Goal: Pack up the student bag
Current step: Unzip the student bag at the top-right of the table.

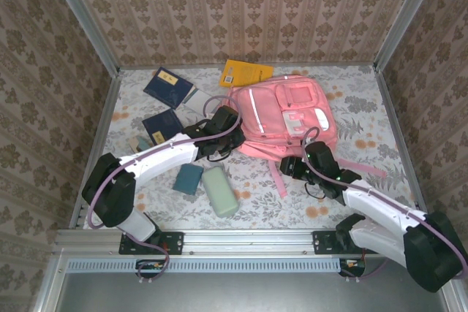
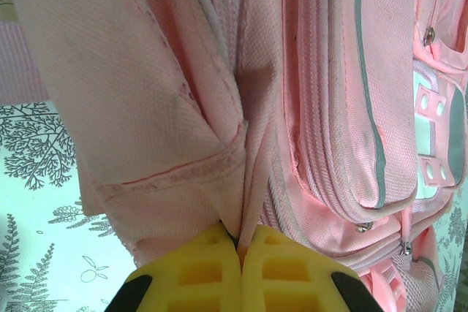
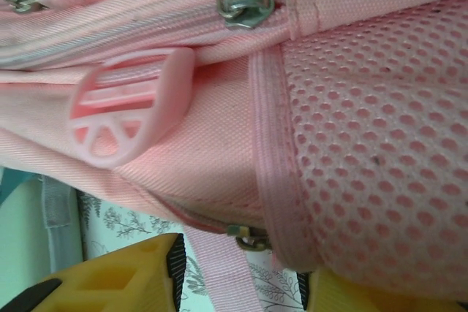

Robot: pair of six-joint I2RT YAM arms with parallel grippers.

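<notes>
Pink bag (image 1: 289, 118) lies flat on the table (image 1: 373, 180) toward the back, left gripper (image 2: 239, 242) pinched tight on a fold of its side fabric, probably to pull it open, right gripper (image 3: 241, 277) half open at the bottom edge by the mesh pocket (image 3: 380, 122), likely bracing.

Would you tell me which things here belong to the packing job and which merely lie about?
In hand: student bag, left gripper pinching its fabric, right gripper open beside it.
Lying about, untouched: yellow book, two navy books, teal block, pale green case.
</notes>
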